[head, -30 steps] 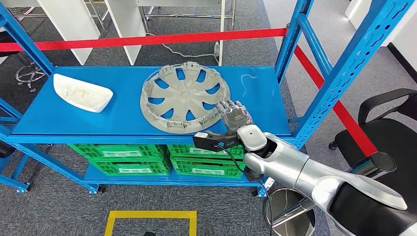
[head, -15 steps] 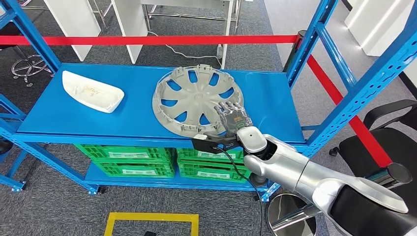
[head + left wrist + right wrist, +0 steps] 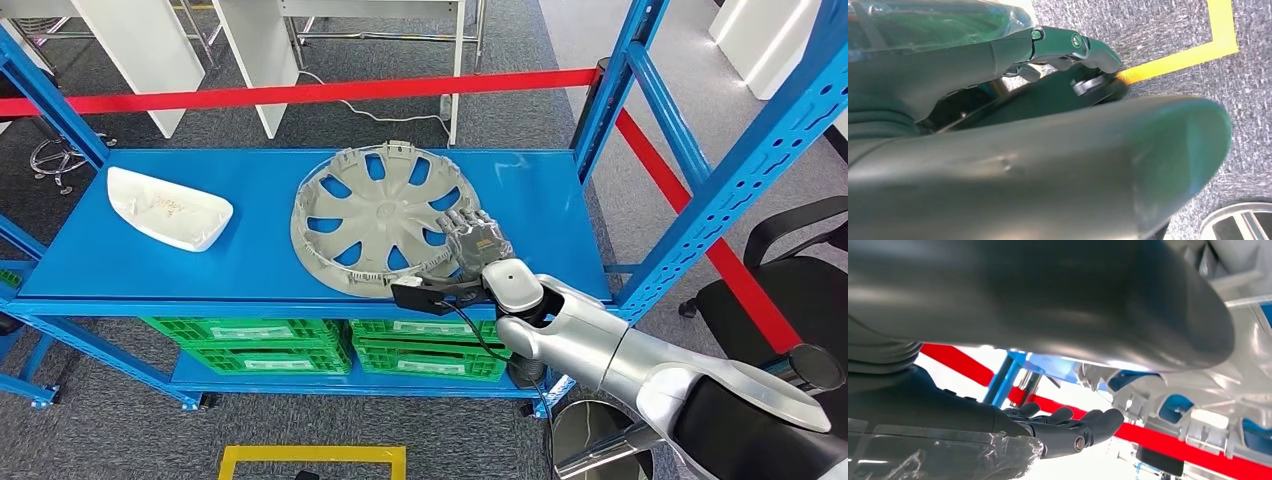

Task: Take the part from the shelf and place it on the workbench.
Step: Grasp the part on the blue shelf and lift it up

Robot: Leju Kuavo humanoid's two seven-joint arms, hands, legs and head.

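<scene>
The grey wheel cover [image 3: 380, 222] is seen on the blue shelf [image 3: 250, 255], its near right rim met by the right hand [image 3: 478, 240]. Fingers are laid over the rim; a closed grip cannot be confirmed. A light, stiff, slippery plastic shell is judged, best taken at the rim.

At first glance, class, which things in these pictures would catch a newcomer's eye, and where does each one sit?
The big grey wheel cover stands out first, tilted up off the middle of the blue shelf, with the robot's right hand touching its near-right rim. A white curved part lies apart at the shelf's left end. Behind the rack, a red tape barrier runs across the carpet.
</scene>
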